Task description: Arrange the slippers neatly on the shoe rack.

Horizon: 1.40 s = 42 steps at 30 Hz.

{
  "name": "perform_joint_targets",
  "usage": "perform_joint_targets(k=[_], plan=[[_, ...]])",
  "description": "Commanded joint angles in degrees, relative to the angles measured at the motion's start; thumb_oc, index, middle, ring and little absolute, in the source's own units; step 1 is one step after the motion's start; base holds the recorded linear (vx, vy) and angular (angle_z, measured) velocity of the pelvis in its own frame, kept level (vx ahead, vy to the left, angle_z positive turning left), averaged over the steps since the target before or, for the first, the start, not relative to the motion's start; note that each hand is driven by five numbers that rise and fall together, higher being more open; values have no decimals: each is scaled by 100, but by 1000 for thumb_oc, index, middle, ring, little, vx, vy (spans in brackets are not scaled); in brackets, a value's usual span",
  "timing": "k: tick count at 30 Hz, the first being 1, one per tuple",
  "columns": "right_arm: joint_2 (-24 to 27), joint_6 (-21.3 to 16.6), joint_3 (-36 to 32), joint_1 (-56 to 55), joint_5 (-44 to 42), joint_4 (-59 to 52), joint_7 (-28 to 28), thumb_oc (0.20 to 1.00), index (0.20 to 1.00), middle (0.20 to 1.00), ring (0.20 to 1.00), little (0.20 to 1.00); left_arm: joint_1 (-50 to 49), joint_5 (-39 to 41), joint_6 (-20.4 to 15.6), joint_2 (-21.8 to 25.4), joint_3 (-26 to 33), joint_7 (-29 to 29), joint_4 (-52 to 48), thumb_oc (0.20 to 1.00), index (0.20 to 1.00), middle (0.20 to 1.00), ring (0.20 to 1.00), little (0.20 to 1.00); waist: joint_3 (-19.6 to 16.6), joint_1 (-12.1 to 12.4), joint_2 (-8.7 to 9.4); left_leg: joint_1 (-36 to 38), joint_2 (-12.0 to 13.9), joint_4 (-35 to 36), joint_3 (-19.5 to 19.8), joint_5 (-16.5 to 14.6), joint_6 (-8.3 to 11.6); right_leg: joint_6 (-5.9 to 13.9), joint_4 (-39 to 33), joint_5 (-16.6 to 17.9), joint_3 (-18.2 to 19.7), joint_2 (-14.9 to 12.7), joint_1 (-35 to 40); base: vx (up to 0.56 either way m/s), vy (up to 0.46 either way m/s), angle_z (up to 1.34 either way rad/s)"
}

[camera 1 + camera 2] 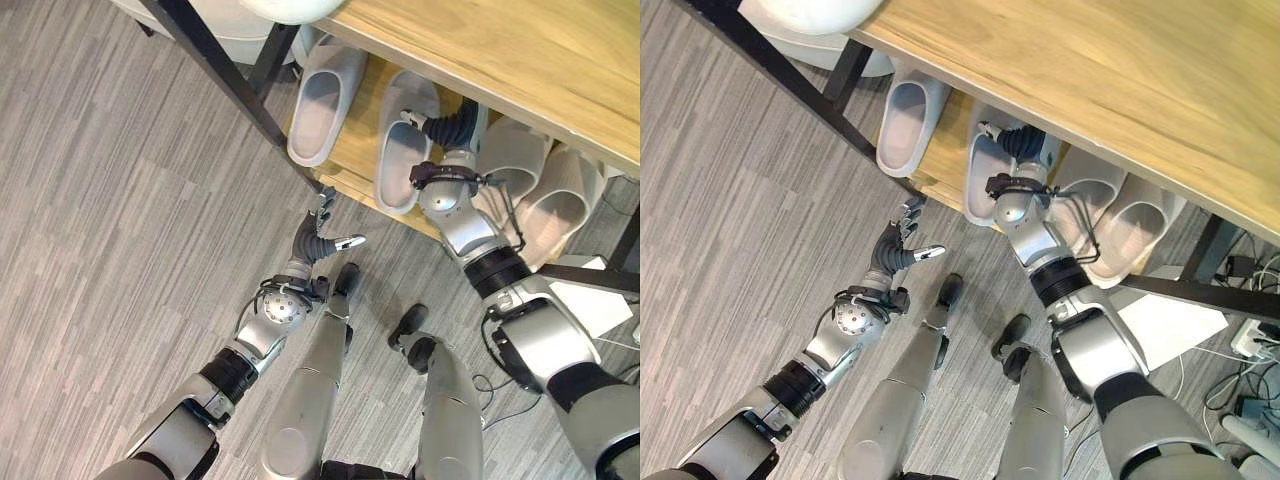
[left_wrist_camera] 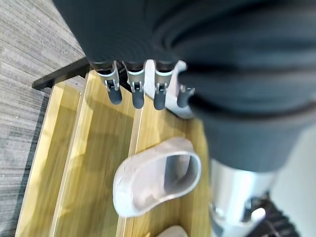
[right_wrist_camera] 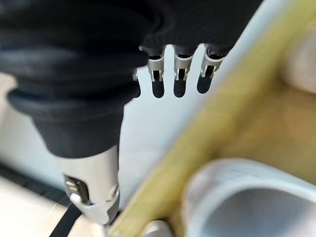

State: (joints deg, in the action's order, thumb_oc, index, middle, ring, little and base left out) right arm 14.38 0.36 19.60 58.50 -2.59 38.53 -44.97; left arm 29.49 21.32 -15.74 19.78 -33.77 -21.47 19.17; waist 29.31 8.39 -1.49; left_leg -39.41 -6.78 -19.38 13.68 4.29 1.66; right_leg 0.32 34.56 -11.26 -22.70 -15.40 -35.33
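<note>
Several pale grey slippers lie on the shoe rack's lower wooden shelf (image 1: 350, 165): one at the left (image 1: 325, 100), a second (image 1: 403, 150) beside it, and a pair (image 1: 545, 195) at the right. My right hand (image 1: 440, 125) reaches in under the top board (image 1: 500, 50), over the second slipper. Its fingers (image 3: 178, 74) are straight, open and hold nothing, and a slipper (image 3: 247, 197) lies below them. My left hand (image 1: 318, 235) hovers open in front of the rack's near edge with the thumb out. Its fingers (image 2: 136, 86) point at the shelf and a slipper (image 2: 155, 182).
A slanting black frame bar (image 1: 230, 80) bounds the rack's left side, with a white container (image 1: 230, 30) behind it. A white rounded object (image 1: 290, 8) sits at the top board's corner. A white box (image 1: 600, 300) and cables (image 1: 1250, 340) lie on the striped grey floor at the right.
</note>
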Motion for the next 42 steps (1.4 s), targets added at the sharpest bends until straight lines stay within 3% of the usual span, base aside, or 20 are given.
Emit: perform_joint_targets(k=[1, 14, 19, 23, 29, 35, 42], plan=[[55, -509, -75, 132, -506, -87, 25, 1000, 1000, 1000, 1000, 1000, 68, -180, -127, -84, 22, -71, -178, 1000, 1000, 1000, 1000, 1000, 48, 88, -37, 440, -154, 20, -120, -1147, -318, 227, -372, -515, 214, 39, 576, -1, 5, -6], [-587, -1000, 3, -73, -2003, 24, 656, 1000, 1000, 1000, 1000, 1000, 153, -206, 14, -64, -73, -59, -163, 1000, 1000, 1000, 1000, 1000, 48, 162, -82, 377, -179, 114, -63, -1111, -331, 282, -449, -450, 138, 14, 525, 9, -2, 2], [-1017, -1457, -36, 375, -4093, 249, 1273, 1000, 1000, 1000, 1000, 1000, 221, -53, 128, 10, -248, 115, -120, 1000, 1000, 1000, 1000, 1000, 46, 414, -78, 541, -171, 211, -29, -1168, -309, 317, -523, -492, 127, 29, 689, 50, -36, 2], [-847, -1586, -104, 846, -4399, 371, 1279, 1000, 1000, 1000, 1000, 1000, 216, 12, 114, 41, -283, 147, -124, 1000, 1000, 1000, 1000, 1000, 45, 516, -117, 550, -199, 253, -7, -1143, -303, 324, -481, -486, 94, -8, 674, 8, -7, 0], [-620, -1717, -284, 1185, -4703, 558, 1275, 1000, 1000, 1000, 1000, 1000, 245, 29, 74, 42, -341, 204, -111, 1000, 1000, 1000, 1000, 1000, 45, 579, -164, 546, -220, 276, 2, -1120, -314, 348, -469, -480, 81, -38, 659, 10, -3, 4], [-560, -1665, -179, 918, -4485, 314, 1272, 1000, 1000, 1000, 1000, 1000, 264, -24, 84, -15, -289, 239, 54, 1000, 1000, 1000, 1000, 1000, 36, 501, -121, 655, -183, 337, -74, -1064, -333, 324, -541, -394, 93, -26, 727, -19, 14, 0], [-565, -1034, 236, -879, -3132, -923, 1522, 1000, 1000, 1000, 1000, 1000, -234, -67, 212, 88, 146, 252, 144, 1000, 1000, 1000, 1000, 1000, -223, 124, 164, 1228, 48, 597, -333, -1074, -329, 322, -1173, -167, 270, 222, 1311, -2, -24, -20]])
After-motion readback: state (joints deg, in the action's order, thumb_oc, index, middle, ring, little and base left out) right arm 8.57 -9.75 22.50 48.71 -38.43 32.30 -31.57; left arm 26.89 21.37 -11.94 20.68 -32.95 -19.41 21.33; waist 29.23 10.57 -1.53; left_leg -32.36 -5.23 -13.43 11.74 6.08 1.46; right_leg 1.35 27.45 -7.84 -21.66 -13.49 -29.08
